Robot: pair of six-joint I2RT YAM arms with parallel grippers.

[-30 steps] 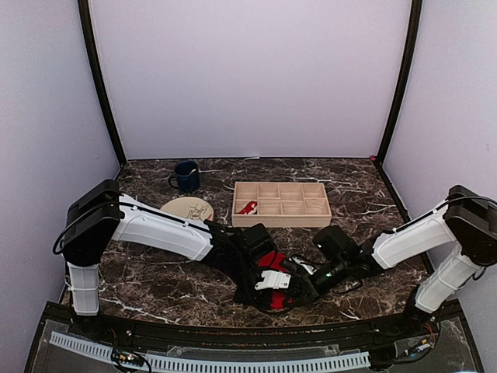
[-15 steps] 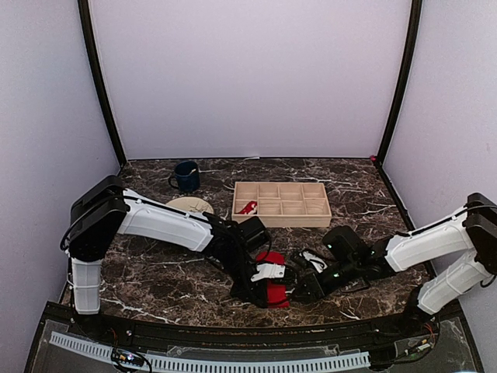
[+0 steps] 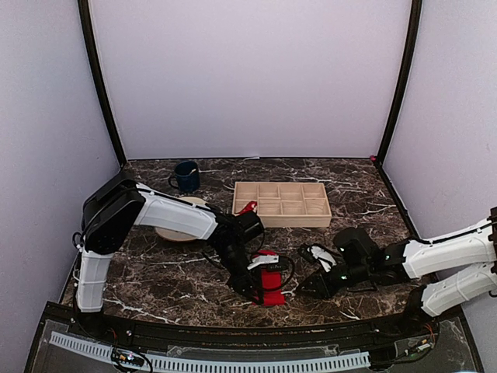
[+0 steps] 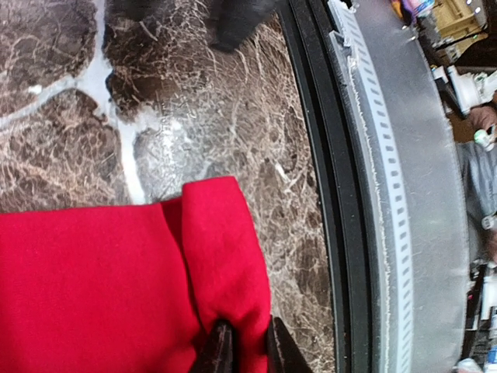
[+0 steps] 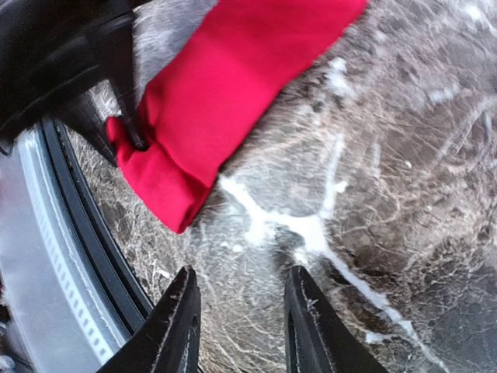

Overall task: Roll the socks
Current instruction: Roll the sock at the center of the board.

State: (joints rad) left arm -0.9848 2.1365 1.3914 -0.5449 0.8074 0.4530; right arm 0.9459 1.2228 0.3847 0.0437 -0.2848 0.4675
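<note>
Sock (image 3: 272, 286), red, lies flat on the marble table (image 3: 171, 272) near its front edge, between the two arms, with the end nearest the edge turned over on itself into a short fold. Left gripper (image 4: 247, 351) has its fingers closed together on that fold, pinching the doubled cloth, as the left wrist view shows. Right gripper (image 5: 241, 326) hovers just beside the sock over bare marble, fingers apart and holding nothing. We judge the roll to be at its first turn: one fold is made, and most of the length is flat. In our judgement the next move calls for the left gripper to open and let go of the pinched fold, while the right fingers come in to pin the cloth so that it does not slide. Farther back we note a wooden tray (image 3: 281, 203) with a small red item in one near compartment, which we cannot identify, a plate (image 3: 169, 233) and a dark mug (image 3: 186, 176), all well apart from the work.
</note>
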